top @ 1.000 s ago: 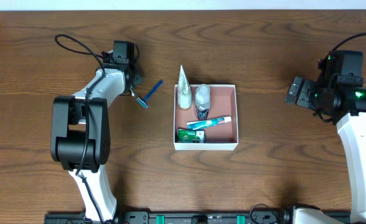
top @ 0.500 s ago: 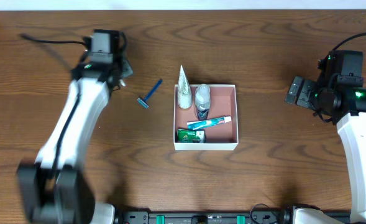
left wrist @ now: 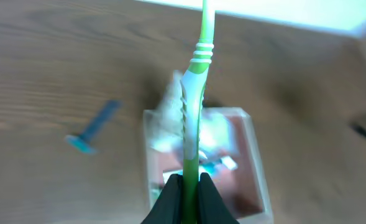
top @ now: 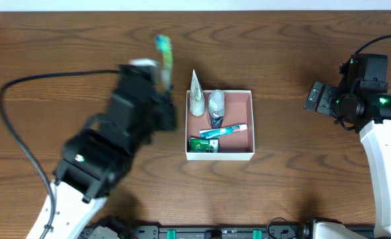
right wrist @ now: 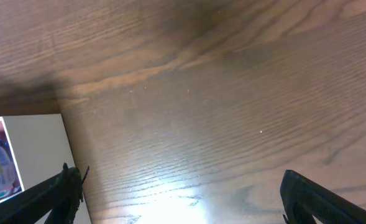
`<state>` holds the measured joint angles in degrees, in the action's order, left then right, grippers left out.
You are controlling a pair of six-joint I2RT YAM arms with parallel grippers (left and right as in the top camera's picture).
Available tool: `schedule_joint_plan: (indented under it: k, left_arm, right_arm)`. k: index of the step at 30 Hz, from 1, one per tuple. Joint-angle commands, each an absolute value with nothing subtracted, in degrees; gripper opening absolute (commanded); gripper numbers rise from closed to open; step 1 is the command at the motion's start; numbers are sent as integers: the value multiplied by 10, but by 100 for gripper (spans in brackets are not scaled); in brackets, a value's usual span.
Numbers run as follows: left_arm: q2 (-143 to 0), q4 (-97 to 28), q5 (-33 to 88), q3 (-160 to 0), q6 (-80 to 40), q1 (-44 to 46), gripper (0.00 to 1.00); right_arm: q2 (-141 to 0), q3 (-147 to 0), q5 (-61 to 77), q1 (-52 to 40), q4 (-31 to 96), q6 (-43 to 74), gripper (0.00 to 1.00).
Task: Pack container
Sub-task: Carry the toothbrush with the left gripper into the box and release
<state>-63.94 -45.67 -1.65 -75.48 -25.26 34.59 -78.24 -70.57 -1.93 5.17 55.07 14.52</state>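
Swung in from afar, left gripper (left wrist: 189,180) pinches a toothbrush (left wrist: 195,87) just left of the container (top: 220,157).

Container (top: 253,133) right side mostly bare; toiletries (top: 215,106) crowd left.

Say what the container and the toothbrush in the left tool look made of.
Container: probably thin card or paperboard, matt; thin white walls, dull pink-brown inside. Toothbrush: likely plastic, smooth green with white ribbed bands; blur hides any gloss.
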Motion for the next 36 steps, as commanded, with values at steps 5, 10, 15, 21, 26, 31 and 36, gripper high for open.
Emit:
schedule_joint_plan:
  k: [5,10,15,21,26,31,36]
  left_arm:
    - [-715,-421,-7,-761,-254,484,6]
    - [-811,-391,-7,-761,-268,518,5]
    - [-906,-372,-6,-761,-305,525,6]
    - [-982,-370,-7,-761,-342,525,6]
    - [-1006,-368,-11,-761,-362,525,6]
    - [-1006,-352,-11,-761,-361,525,31]
    - [-1002,-329,-10,-768,-358,525,38]
  right_arm:
    - [-783,-712,-19,53,551,152,99]
    - [-783,-712,-19,53,551,152,99]
    - [-783,-712,-19,53,551,152,99]
    - [-783,-712,-19,53,551,152,99]
    - [-783,-712,-19,53,551,152,99]
    - [-783,-712,-19,53,551,152,99]
    - [-783,-712,-19,53,551,152,99]
